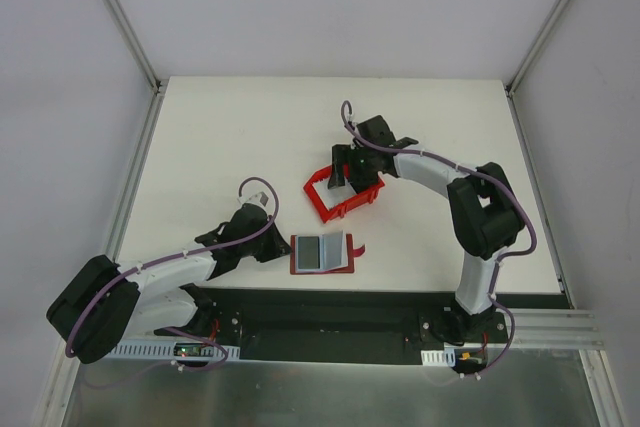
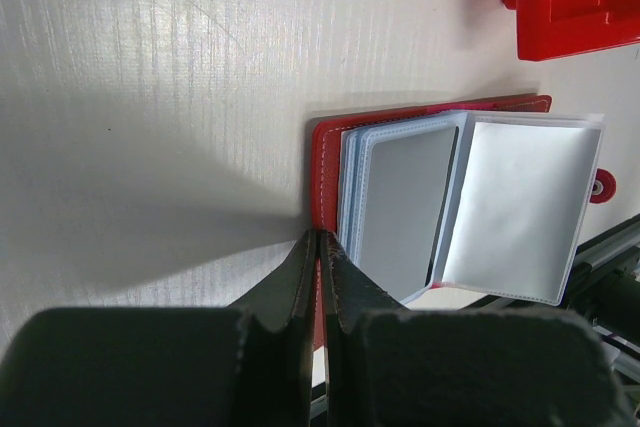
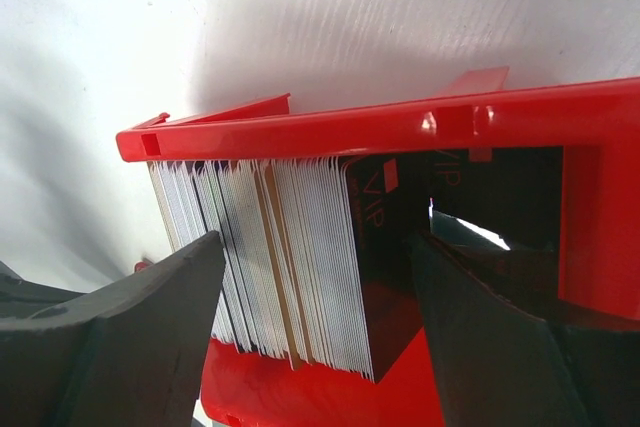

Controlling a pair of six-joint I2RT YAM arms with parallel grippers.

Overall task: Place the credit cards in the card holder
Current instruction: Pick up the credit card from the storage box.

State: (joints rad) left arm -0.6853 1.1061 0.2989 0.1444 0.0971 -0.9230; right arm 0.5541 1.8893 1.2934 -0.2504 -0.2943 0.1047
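Low over the white surface (image 1: 230, 147), the left hand (image 1: 272, 246), fingers (image 2: 295, 287) pressed together with only a thin slit between them. Directly ahead of its fingertips and meeting them: a small flat red folding card holder (image 1: 320, 252), lying open on the surface, with pale blue-grey clear pockets (image 2: 400, 207) fanned upward. A sliver of red cover visible in the slit, though unclear whether pinched there or merely held down by the tips. On the side of the holder farthest from this hand, a small red closing tab (image 1: 358, 249).

Well beyond the card holder, the right hand (image 1: 345, 179), down inside a larger open-topped red plastic bin (image 1: 322, 209). Fingers spread wide, gripping nothing. Between them, standing upright on edge: a tightly packed row of thin rectangular credit cards (image 3: 290, 247), mostly whitish. At the end of the row, a dark card (image 3: 385, 217) with "VIP" lettering, facing the finger on the right of the wrist view. The other finger (image 3: 150, 327) just beside the pale end of the row, with contact on either side impossible to judge.
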